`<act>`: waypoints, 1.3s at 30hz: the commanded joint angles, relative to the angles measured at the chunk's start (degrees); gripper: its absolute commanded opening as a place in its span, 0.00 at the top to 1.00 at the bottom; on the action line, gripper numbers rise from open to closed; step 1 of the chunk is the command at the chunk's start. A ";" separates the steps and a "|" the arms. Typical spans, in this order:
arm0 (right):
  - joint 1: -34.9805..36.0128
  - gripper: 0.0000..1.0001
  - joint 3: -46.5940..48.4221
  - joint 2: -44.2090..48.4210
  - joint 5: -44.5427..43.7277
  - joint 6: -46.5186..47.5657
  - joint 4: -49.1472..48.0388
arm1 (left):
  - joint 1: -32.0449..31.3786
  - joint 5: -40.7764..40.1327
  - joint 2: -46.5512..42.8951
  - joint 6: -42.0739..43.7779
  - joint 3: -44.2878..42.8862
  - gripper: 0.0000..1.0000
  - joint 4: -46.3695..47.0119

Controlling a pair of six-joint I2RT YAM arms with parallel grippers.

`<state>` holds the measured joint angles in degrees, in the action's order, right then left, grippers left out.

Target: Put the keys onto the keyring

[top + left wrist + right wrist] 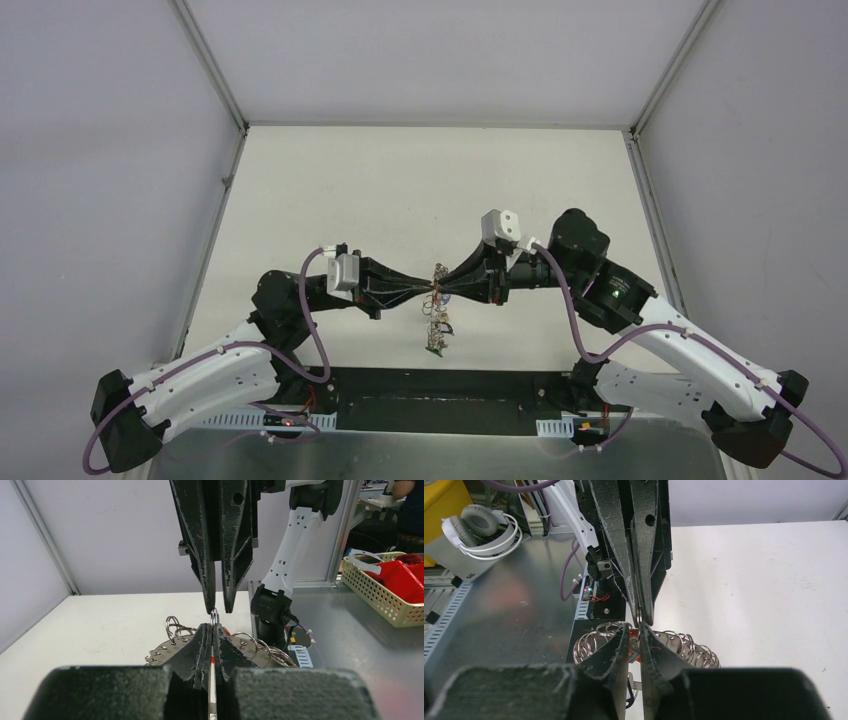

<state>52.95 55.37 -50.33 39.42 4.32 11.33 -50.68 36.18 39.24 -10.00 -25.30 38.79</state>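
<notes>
The left gripper (212,628) was closed with a small silver split ring (214,616) standing at its tips, the right gripper (219,609) narrowly parted about it from above, the keyring (161,655) hanging beneath, above the white table (100,625).

You are reaching both arms inward, tips nearly meeting; your left gripper (212,630) is pinching tight, your right gripper (219,609) is gaping slightly.

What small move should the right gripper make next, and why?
Probably close the right gripper gently on the small split ring. Its jaws stand slightly apart right at that ring, tip to tip with the shut left gripper, above the keyring. Whether it grips the ring yet is unclear.
</notes>
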 commanded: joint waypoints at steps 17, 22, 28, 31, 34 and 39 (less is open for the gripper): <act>-0.28 1.00 -1.47 0.43 -1.32 1.41 -0.32 | -0.43 0.21 -1.83 -0.59 -0.01 1.00 7.18; -0.26 1.00 -2.64 0.93 -2.61 2.47 1.32 | -0.48 0.20 -2.05 -0.57 0.30 1.00 7.60; -0.30 1.00 -3.50 0.23 -2.86 3.32 2.84 | -0.47 -0.40 -2.53 -0.57 0.87 1.00 8.26; -0.30 1.00 -3.23 -0.65 -2.30 3.48 3.24 | -0.47 -0.43 -2.72 -0.59 0.86 1.00 8.19; -0.25 1.00 -2.95 -1.82 -1.75 4.02 4.17 | -0.44 -0.46 -2.77 -0.56 0.87 1.00 8.47; -0.29 1.00 -2.33 -3.44 -1.74 3.96 4.22 | -0.48 -0.44 -2.51 -0.63 0.83 1.00 8.24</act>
<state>52.95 52.34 -52.16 37.98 7.03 13.26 -50.65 36.40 38.33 -10.09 -23.35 39.00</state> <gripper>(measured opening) 0.005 0.009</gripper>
